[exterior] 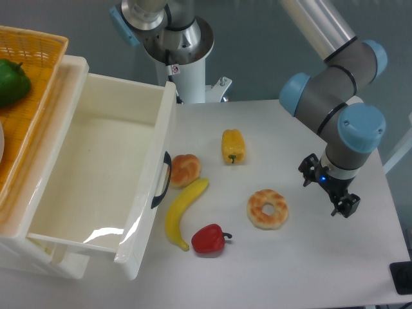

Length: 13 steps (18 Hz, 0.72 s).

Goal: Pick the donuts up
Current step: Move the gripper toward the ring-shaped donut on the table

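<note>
- The donut is lying flat on the white worktop, right of the red pepper.
- The gripper is hanging just right of it, holding nothing; its opening cannot be told.
- A grey floor is showing behind.

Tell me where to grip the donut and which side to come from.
Come straight down on the donut, which lies flat on the table. Probably put one finger in the centre hole and one outside its right rim, nearest the gripper.

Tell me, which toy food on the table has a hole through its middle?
The donut, ring-shaped and tan with toasted patches. The bun beside the drawer looks similar but has no hole.
</note>
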### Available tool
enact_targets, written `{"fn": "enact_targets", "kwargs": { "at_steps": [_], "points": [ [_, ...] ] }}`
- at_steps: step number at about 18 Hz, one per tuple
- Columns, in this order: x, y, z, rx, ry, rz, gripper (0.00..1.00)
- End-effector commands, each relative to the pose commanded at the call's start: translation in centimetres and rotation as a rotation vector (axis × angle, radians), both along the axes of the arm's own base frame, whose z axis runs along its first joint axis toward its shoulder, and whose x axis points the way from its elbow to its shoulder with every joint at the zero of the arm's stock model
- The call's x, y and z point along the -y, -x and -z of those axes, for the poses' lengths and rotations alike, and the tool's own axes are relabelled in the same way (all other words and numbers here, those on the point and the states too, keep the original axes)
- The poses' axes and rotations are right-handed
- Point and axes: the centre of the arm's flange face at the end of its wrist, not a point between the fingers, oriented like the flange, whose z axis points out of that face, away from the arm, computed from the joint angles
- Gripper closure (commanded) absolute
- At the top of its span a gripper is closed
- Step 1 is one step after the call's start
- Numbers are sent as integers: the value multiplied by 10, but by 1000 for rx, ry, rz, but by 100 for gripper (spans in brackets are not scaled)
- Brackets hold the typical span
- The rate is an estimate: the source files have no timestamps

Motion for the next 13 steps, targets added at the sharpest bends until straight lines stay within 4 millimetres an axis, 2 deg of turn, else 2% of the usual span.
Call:
{"fn": "enact_targets", "kwargs": {
  "at_steps": [6, 9, 13],
  "points": [
    [-1, 1, 0, 0, -2, -11, 0],
    [-1, -6, 11, 20, 4, -24, 0],
    [-4, -4, 32, 27, -12, -70, 0]
  ]
}}
